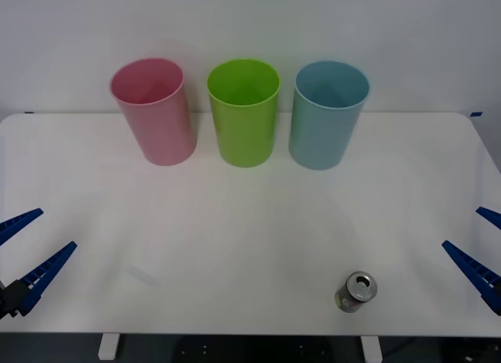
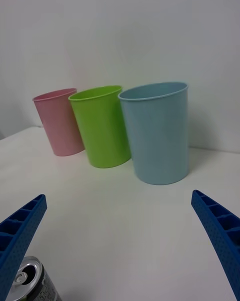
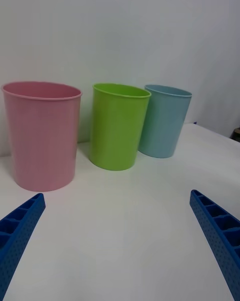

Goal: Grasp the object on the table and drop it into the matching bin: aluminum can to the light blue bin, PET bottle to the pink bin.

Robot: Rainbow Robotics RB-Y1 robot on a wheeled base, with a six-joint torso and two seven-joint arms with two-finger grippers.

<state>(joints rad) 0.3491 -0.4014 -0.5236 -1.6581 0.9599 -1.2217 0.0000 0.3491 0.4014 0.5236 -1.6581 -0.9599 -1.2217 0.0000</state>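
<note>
The aluminum can (image 1: 357, 290) is standing upright on the white desk (image 1: 235, 246), near the front edge and right of centre, well apart from the three bins lined along the far side: pink bin (image 1: 153, 111), lime green bin (image 1: 244, 113), light blue bin (image 1: 327, 114).

The right gripper (image 1: 479, 249) is being held raised at the desk's right edge, jaws spread wide and empty. In the right wrist view the can is sitting just beside one blue finger (image 2: 17, 236), off the gap's centre. The left gripper (image 1: 23, 249) is parked at the left edge, jaws likewise wide and holding nothing.

Risks, as judged: with the can off-centre to the jaws, a closing finger could be striking its side and tipping or rolling it; the front edge is near, so a nudged can could be going over. At the drop, the lime green bin is standing just beside the light blue one, so a loose release could be landing wrong or knocking a rim.

Open room: broad bare desk is lying between can and bins, giving a free carrying path.
</note>
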